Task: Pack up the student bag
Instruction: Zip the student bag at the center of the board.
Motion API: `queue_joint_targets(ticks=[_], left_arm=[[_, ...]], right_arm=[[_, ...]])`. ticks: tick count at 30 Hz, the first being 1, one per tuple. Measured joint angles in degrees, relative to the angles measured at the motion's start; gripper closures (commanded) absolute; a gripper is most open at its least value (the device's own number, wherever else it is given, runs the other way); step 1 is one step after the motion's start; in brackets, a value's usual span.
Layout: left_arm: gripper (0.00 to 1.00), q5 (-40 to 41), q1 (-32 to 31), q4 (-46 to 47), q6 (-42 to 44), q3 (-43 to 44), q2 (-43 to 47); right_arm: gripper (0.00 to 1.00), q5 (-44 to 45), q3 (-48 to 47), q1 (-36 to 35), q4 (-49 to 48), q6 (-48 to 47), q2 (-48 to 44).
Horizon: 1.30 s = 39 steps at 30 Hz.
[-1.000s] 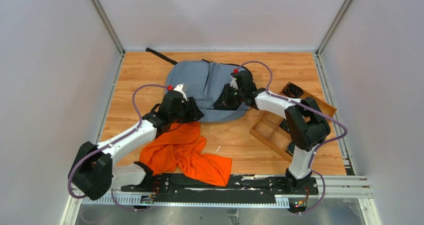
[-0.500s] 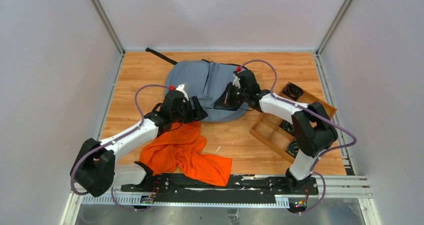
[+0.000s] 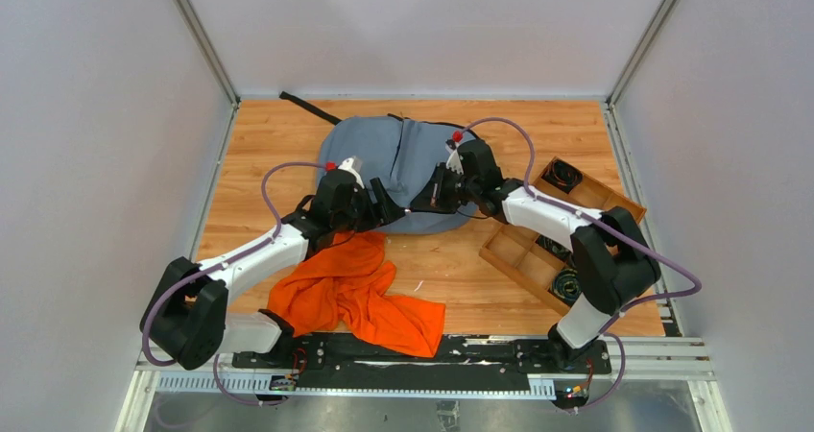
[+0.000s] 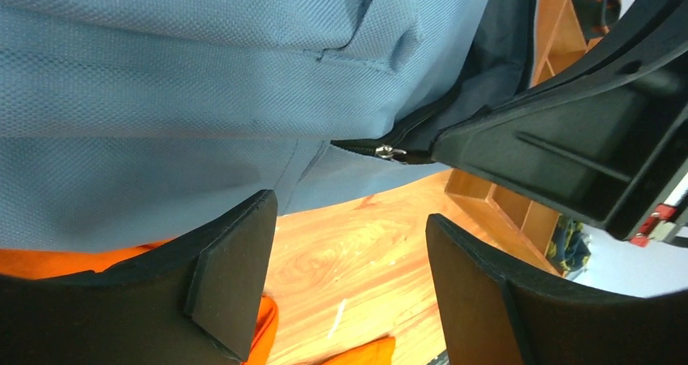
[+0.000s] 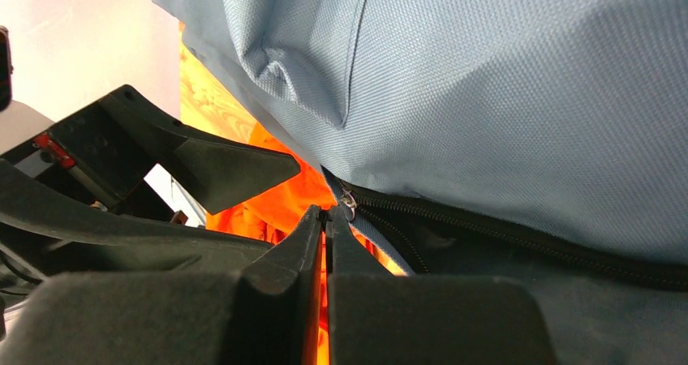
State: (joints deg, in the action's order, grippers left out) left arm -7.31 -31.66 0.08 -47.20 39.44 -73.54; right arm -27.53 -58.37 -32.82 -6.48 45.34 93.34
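The student bag [image 3: 382,154], grey-blue with a black zipper line, lies flat at the middle back of the wooden table. My right gripper [image 3: 428,194] is at its near edge, shut on the zipper pull [image 5: 348,198]; the right wrist view shows its tips [image 5: 328,216] pinched together at the slider. My left gripper [image 3: 389,205] is open and empty just left of it, its jaws wide apart over bare wood [image 4: 350,223] below the bag's edge. The zipper pull [image 4: 390,150] also shows in the left wrist view, beside the right gripper's black fingers [image 4: 568,138].
An orange cloth [image 3: 357,288] lies crumpled on the table in front of the bag, under the left arm. A wooden compartment tray [image 3: 523,250] with coiled cables stands at the right. A black strap [image 3: 309,108] trails from the bag's far left.
My right gripper has risen a little and is shut on the zipper pull. My left gripper has moved right, closer to it.
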Motion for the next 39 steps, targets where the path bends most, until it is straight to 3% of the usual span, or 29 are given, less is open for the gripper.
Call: queue_joint_targets(ticks=[8, 19, 29, 36, 39], left_arm=[[0.28, 3.34, 0.13, 0.72, -4.13, 0.00, 0.52], [0.26, 9.60, 0.42, -5.14, -16.50, 0.02, 0.74], [0.31, 10.14, 0.42, -2.19, -22.62, 0.37, -2.56], [0.49, 10.58, 0.42, -1.99, -23.78, 1.79, -4.50], [0.71, 11.41, 0.50, -1.97, -23.65, 2.38, -4.50]], right_arm=[[1.00, 0.09, 1.36, -0.07, 0.02, -0.11, -1.16], [1.00, 0.11, 1.68, -0.57, -0.02, -0.46, -2.14], [1.00, 0.09, 1.68, -2.97, 0.02, -1.75, -3.02], [1.00, 0.15, 1.68, -3.21, 0.07, -2.75, -4.00], [1.00, 0.70, 1.68, -3.23, 0.42, -2.95, -4.15]])
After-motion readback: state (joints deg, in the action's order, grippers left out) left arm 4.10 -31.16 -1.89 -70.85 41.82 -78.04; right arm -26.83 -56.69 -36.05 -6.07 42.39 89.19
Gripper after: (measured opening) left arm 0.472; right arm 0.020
